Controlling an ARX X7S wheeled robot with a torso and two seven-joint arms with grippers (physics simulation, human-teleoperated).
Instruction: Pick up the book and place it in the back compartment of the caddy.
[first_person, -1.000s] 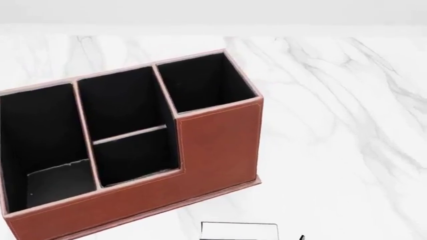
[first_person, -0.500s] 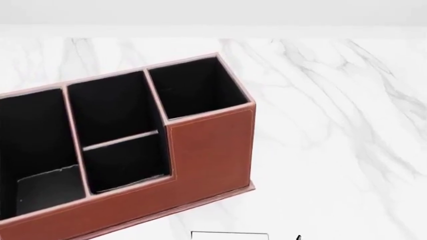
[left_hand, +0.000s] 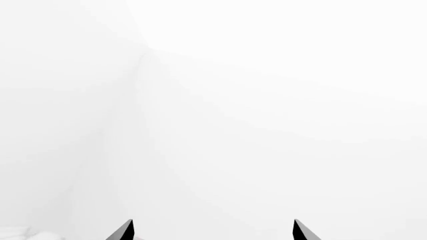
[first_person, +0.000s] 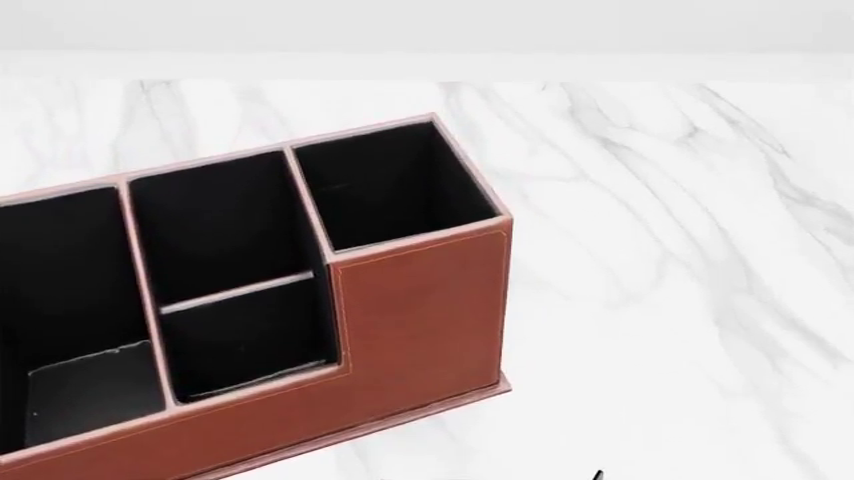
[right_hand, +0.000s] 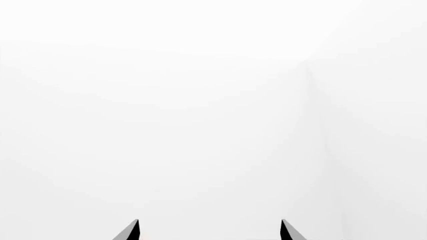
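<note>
The caddy (first_person: 414, 320) is a red-brown organiser with pale trim and black lining, at the left and middle of the head view, its tall square end cell (first_person: 387, 190) to the right. Its middle section is split by a thin divider (first_person: 238, 292); the smaller cell (first_person: 247, 340) lies by the low outer wall. The book is out of view. My left gripper (left_hand: 212, 231) and right gripper (right_hand: 208, 231) are both open and empty, and face only blank white. A small dark tip (first_person: 597, 474) shows at the head view's bottom edge.
The caddy stands on a white marble table (first_person: 667, 250) that stretches to the right and behind it. The long end cell (first_person: 67, 300) at the left is empty.
The head view has shifted: the caddy now sits lower and further left in frame. The book, seen at the bottom edge before, is now out of view.
</note>
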